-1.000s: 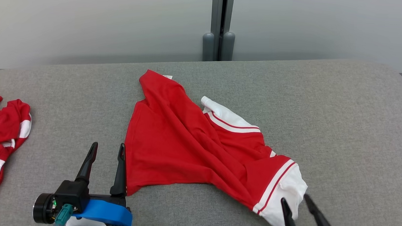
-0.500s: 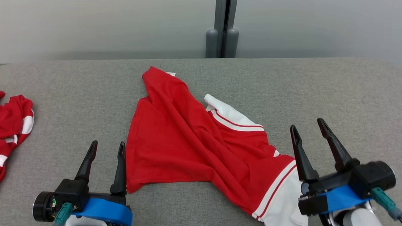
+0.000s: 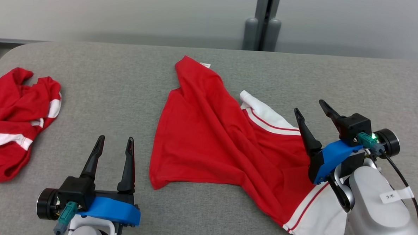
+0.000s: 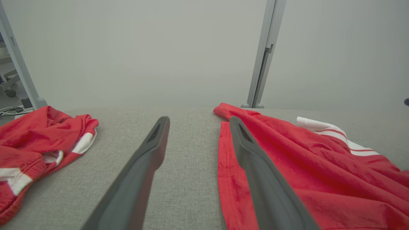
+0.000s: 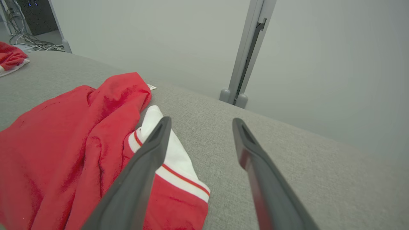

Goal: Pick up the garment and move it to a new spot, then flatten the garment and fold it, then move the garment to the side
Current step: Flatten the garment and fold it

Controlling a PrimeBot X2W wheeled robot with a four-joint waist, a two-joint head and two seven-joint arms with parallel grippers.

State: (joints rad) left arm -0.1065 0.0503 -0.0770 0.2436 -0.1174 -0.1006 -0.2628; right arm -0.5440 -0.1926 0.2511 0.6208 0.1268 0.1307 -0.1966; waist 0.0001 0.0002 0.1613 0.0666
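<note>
Garment [image 3: 211, 138]: crumpled on worktop [image 3: 126, 78]; flattening seems due.
Left claw [image 3: 116, 138]: apart, empty.
Right claw [image 3: 309, 105]: apart, empty.
Next: probably grasp edges, pull flat.

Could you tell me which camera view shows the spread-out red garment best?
The head view: the spread-out red garment lies there almost whole, cut off just at its lower white cuff. The left wrist view gives its side hem and one striped sleeve; the right wrist view, its upper part and that sleeve.
</note>
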